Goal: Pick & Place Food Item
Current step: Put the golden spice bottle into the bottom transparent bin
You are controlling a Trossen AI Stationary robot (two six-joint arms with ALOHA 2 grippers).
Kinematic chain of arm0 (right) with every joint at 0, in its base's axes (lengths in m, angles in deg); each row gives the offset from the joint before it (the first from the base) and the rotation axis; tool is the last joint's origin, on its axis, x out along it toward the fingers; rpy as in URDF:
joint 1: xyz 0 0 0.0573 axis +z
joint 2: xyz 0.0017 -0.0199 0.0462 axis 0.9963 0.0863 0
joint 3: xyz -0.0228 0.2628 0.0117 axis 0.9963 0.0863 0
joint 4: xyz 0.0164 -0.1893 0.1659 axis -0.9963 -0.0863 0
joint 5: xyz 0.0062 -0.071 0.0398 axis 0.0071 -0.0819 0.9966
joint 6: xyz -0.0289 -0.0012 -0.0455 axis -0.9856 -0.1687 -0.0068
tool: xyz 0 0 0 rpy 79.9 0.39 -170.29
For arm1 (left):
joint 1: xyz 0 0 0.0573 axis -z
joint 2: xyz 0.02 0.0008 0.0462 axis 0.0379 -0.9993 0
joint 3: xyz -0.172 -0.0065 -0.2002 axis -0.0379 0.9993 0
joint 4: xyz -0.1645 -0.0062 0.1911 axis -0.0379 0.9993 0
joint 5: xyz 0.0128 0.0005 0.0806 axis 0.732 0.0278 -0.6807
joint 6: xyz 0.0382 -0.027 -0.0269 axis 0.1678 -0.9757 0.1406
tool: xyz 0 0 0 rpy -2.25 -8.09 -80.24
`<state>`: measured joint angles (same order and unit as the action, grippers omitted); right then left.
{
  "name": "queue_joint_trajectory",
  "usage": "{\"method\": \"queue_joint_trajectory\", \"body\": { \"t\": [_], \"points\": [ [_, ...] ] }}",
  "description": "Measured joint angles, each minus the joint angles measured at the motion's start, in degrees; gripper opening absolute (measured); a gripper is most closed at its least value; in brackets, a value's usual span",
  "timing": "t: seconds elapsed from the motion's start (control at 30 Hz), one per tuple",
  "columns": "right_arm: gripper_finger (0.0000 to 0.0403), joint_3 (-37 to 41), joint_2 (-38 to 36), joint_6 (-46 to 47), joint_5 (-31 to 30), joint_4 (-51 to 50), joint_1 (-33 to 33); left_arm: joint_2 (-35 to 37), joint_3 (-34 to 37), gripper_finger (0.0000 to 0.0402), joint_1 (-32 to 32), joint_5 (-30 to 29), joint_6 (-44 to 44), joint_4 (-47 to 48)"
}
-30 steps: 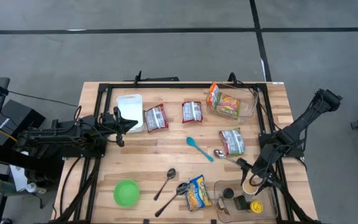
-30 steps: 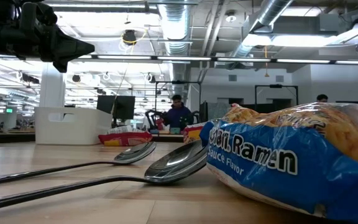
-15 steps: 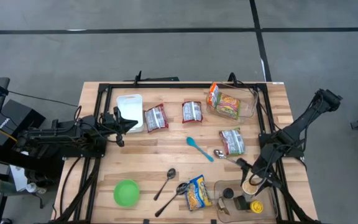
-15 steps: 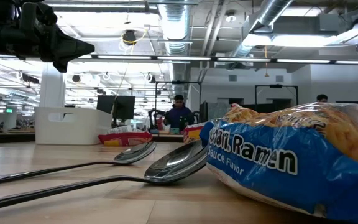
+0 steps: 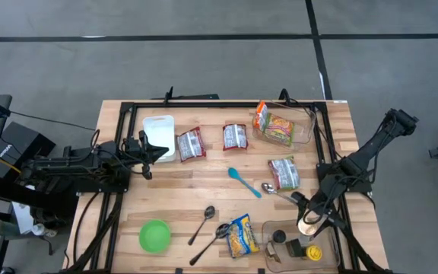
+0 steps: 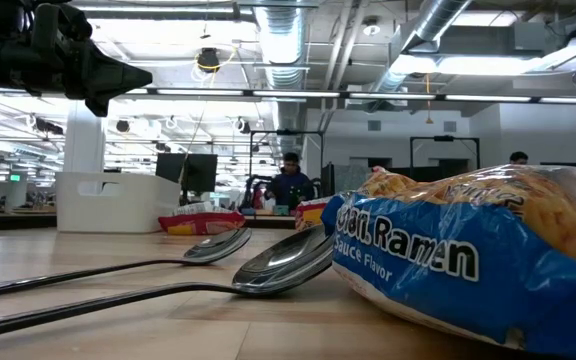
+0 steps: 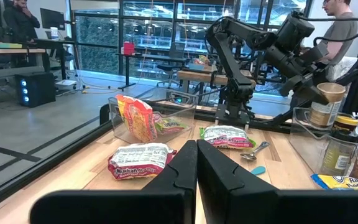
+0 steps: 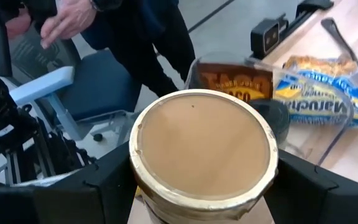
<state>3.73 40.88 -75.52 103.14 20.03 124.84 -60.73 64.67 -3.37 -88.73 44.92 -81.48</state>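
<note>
Right gripper (image 8: 201,186) has its fingers spread wide around a tan-lidded food cup (image 8: 202,149), one dark finger on each side, and the cup sits snug between them, so that's a hold. From above, the cup (image 5: 307,226) hangs over the clear bin (image 5: 276,228) at the table's (image 5: 166,183) near right corner, just above the jars inside it.

My read: this is the carry step, cup lifted out or about to go in; which one I can't tell. Next move calls for a steady grip and clearance over the bin's rim before any travel.

Left gripper (image 7: 196,180) is pressed fully shut on nothing, parked above the left edge beside the white container (image 5: 158,127).

Now the count across the table: three silver-and-red packets (image 5: 191,144), two in a row near the far edge and one right of centre. One blue ramen packet (image 5: 241,235) at the near edge, two more packets, one orange and one green-and-yellow, in the clear tray (image 5: 304,131) by the far right corner. Three metal spoons (image 5: 203,221), one blue spoon (image 5: 243,181), one green bowl (image 5: 154,235).
</note>
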Motion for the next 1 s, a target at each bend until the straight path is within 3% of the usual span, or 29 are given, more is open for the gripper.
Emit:
{"method": "queue_joint_trajectory", "body": {
  "t": [0.37,0.7,1.0],
  "points": [
    [0.0277,0.0,3.9,0.0,-0.2,-1.2,0.0,0.0,0.0,0.0003,0.0,0.0,0.0,0.0],
    [0.0277,0.0,10.2,-0.5,-4.4,2.5,0.0,0.0,0.0,0.0003,0.0,0.0,0.0,0.0],
    [0.0277,0.0,15.3,-0.5,-4.6,7.2,0.0,0.0,0.0,0.0003,0.0,0.0,0.0,0.0]
  ]
}}
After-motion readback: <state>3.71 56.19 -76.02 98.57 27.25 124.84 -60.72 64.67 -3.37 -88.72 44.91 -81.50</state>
